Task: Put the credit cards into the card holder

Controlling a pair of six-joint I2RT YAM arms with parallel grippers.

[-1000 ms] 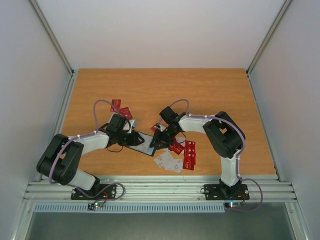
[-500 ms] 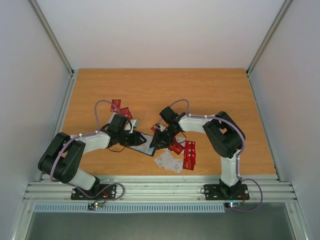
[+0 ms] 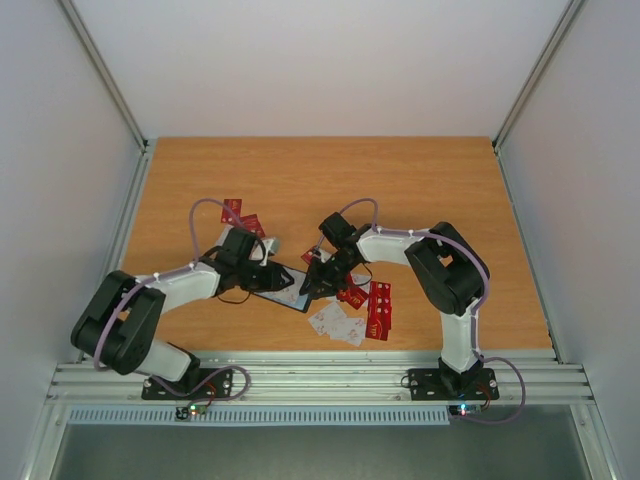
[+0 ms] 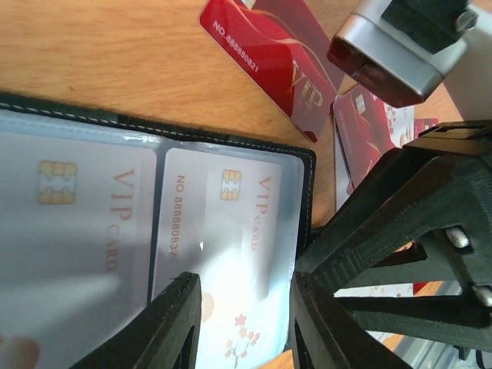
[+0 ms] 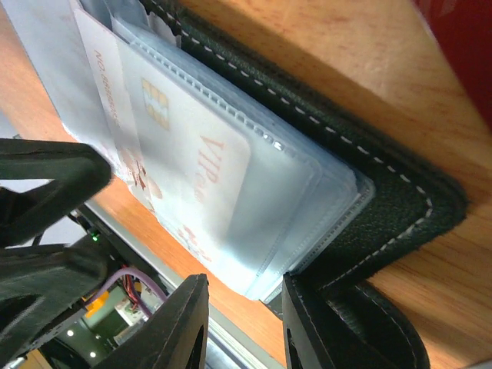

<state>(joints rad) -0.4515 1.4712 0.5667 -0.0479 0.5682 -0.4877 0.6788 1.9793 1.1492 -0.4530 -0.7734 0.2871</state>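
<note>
- Left gripper [image 4: 242,327]: holds its jaws spread, low over the open card holder [image 4: 231,144], straddling one clear pocket [image 4: 223,254] with a pale VIP card inside; pinches nothing visible.
- Right gripper [image 5: 242,330]: shows its jaws parted as well, set at the corner of the stacked clear pockets, with one finger [image 5: 346,330] over the black stitched cover; cannot tell whether it touches.
- Card holder: lies open and flat on the desk [image 4: 115,54], in the near middle, between the two grippers. Runs its long axis from far-left to near-right in the top view, with the left gripper toward the far-left end and the right gripper toward the other.
- Pocketed cards: sit side by side along that axis, their own long sides crossing it, chips toward the stitched rim.
- Loose credit cards [image 4: 269,61]: lie flat on the desk. Includes red ones just beyond the holder's rim, a red cluster farther out past the left arm, and more red and pale ones near the holder's near-right end.
</note>
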